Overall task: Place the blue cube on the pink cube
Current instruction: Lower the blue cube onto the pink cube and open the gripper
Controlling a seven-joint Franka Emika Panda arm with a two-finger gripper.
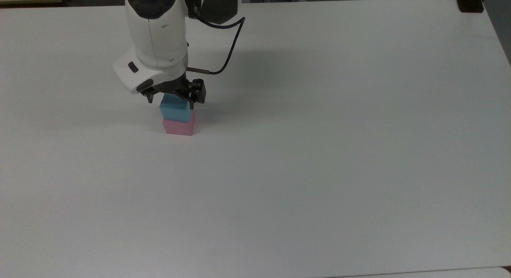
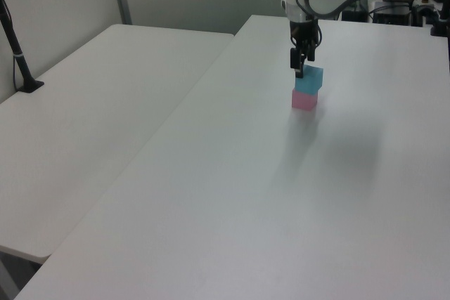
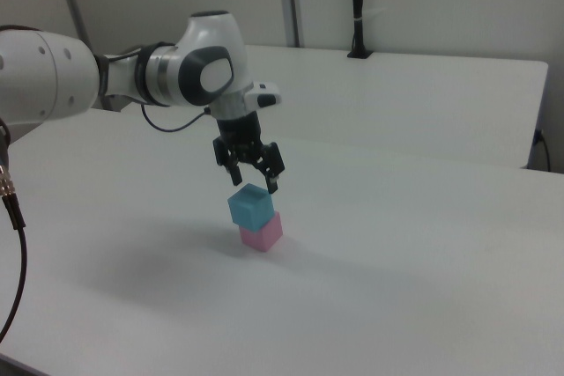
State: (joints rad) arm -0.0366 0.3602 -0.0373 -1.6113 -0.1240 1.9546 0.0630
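Note:
The blue cube (image 1: pixel 174 110) (image 2: pixel 309 79) (image 3: pixel 250 206) rests on top of the pink cube (image 1: pixel 179 127) (image 2: pixel 304 100) (image 3: pixel 262 232), turned slightly against it. My gripper (image 1: pixel 171 101) (image 2: pixel 299 67) (image 3: pixel 254 180) hangs just above the blue cube, open, its fingers spread wider than the cube and clear of it. In the right view the fingertips end at about the height of the cube's top face. Nothing is held between them.
The white table (image 1: pixel 319 150) stretches wide around the stack. A second white table (image 2: pixel 84 124) stands beside it in the left view's left, with a black pole (image 2: pixel 17 54) on it. A black clamp (image 1: pixel 470 2) sits at the top view's far right corner.

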